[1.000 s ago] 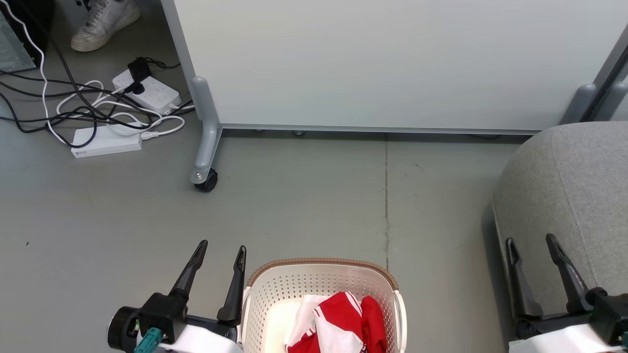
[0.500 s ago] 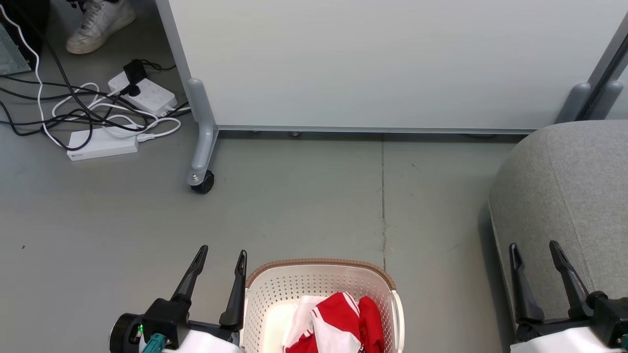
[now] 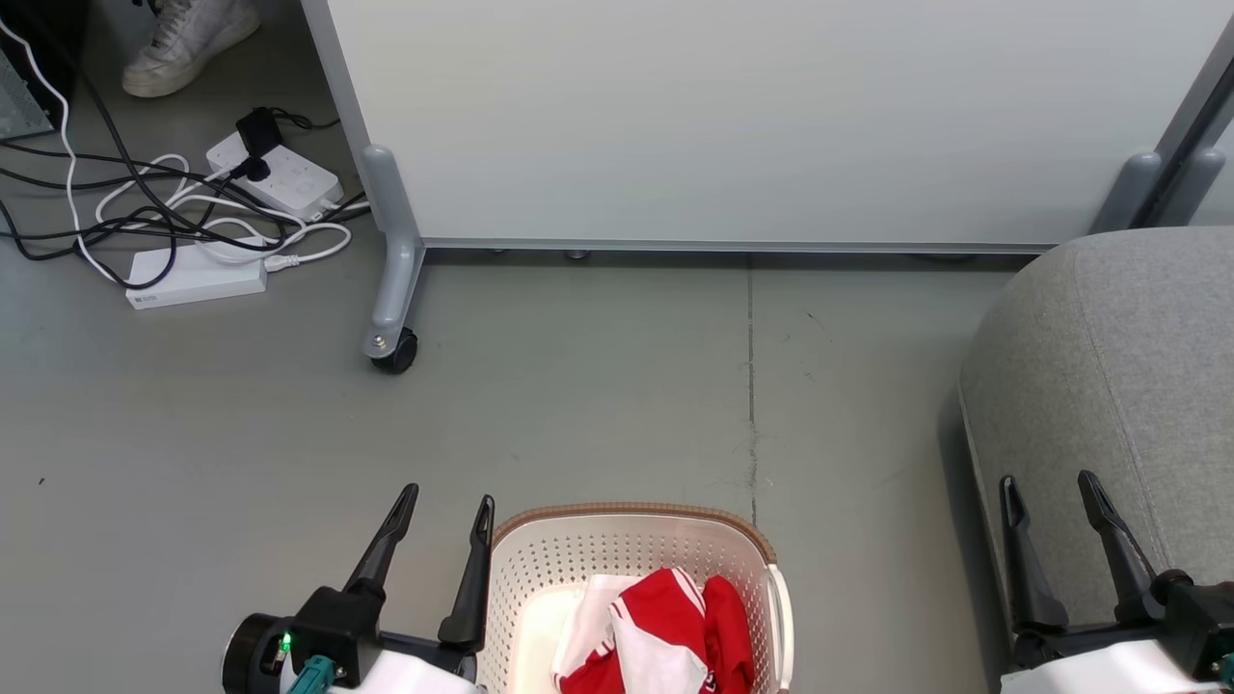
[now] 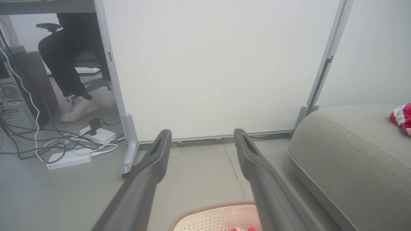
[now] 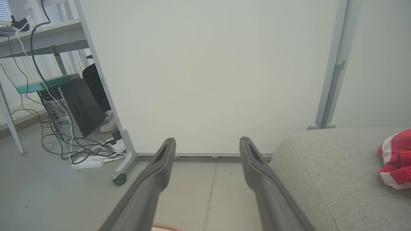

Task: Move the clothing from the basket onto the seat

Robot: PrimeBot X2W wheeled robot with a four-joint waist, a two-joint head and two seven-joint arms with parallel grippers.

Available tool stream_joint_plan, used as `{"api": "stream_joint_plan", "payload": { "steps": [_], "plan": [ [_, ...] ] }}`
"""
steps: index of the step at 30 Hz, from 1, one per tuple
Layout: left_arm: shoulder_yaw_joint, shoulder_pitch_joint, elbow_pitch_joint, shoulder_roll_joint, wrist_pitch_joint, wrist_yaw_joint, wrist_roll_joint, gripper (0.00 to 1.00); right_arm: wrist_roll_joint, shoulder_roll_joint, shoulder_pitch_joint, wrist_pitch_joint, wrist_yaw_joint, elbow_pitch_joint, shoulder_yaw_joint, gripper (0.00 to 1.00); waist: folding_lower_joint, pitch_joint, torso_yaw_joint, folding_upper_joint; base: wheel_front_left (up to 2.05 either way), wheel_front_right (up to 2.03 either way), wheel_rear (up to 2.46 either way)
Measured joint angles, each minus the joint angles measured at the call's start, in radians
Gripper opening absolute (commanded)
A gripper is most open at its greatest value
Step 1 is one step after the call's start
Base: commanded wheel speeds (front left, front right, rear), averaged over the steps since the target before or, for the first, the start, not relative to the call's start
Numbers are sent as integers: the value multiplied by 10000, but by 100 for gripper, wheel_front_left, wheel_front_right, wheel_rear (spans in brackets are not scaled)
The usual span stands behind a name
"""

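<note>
The cream basket (image 3: 627,559) with a brown rim stands on the floor at the bottom centre, holding crumpled red and white clothing (image 3: 665,631). My left gripper (image 3: 448,501) hangs open just left of the basket, nothing between its fingers. My right gripper (image 3: 1049,482) is open above the grey seat (image 3: 1109,376) at the right. In the wrist views another red and white garment (image 5: 396,158) lies on the seat (image 5: 327,173). The left wrist view catches the basket rim (image 4: 212,208) below the open fingers (image 4: 160,150).
A pale wheeled partition panel (image 3: 752,116) stands behind, with a caster (image 3: 393,352) on the floor. Power strips and tangled cables (image 3: 202,222) lie at the far left. A person's white shoe (image 3: 183,43) is near them, and a computer tower (image 5: 80,109) under a desk.
The head camera has shifted slightly, so the scene sits a little higher and to the left. Both grippers stay open; nothing was picked up or moved.
</note>
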State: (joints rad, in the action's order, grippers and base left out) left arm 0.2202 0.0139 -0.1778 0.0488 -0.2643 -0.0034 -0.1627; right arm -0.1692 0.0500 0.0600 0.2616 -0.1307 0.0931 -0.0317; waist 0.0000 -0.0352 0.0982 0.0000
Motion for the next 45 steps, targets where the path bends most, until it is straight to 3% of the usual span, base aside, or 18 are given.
{"api": "stream_joint_plan", "payload": {
  "steps": [12, 20, 34, 45],
  "plan": [
    [173, -8, -42, 0, 0, -104, -4, 100, -79, -6, -79, 0, 0, -25, 10, 100, 0, -84, -75, 0, 0, 0, 0],
    [351, -455, -307, 0, 0, -410, 4, 100, 23, -13, -355, 0, 0, -94, -102, 100, 0, -781, -249, 0, 0, 0, 0],
    [771, -2638, -2184, 33, 0, -1101, 1085, 100, 209, -13, -1499, 0, 0, -698, -113, 100, 0, -3741, -960, 0, 0, 0, 0],
    [2174, -5655, -4658, 617, 0, -1237, 1839, 100, 205, -8, -1991, 0, 0, -1396, 219, 100, 0, -6520, -1714, 0, 0, 0, 0]
  ]
}}
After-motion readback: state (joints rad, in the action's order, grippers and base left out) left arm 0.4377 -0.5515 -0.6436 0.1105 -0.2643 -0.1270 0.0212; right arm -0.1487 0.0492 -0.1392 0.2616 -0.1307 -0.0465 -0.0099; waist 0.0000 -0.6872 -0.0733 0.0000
